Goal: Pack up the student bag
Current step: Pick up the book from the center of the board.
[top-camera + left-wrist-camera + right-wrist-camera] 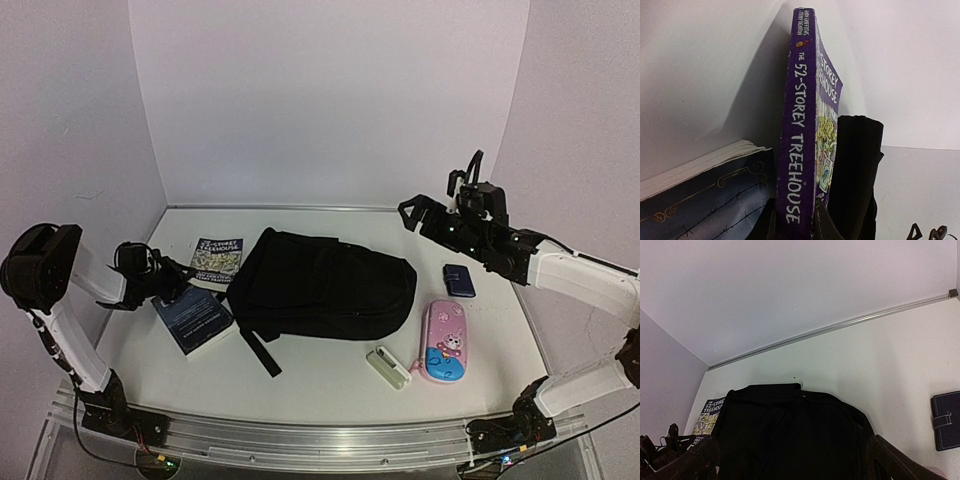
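**Left end effector pinches a paperback beside the student bag**

The top view alone gives the whole layout. The student bag (pixel 322 287) lies flat at the middle of the tabletop (pixel 330 400), with a strap trailing toward the near edge. Between the bag and the left edge are a purple paperback (pixel 218 258) and a dark blue book (pixel 195 320), both just beside the bag. Toward the right edge lie a small navy wallet (pixel 459 280) and a pink pencil case (pixel 445 341). A white-and-green little box (pixel 388 367) lies near the case, closer to the near edge.

Only the left wrist view shows the grip. The left end effector (pixel 180 275) has its jaws one on each side of the paperback's spine, which reads "The 52-Storey Treehouse". It seems clamped on the spine, though only the jaw tips show at the bottom of that view. The blue book's page edges show to one side of the spine and black bag fabric to the other.

The right wrist view shows the right end effector (pixel 412 213) with its fingers (pixel 692 464) spread wide and holding nothing. It is raised near the far right corner and looks across the bag.

No view shows the bag's opening, so I cannot tell what it holds.
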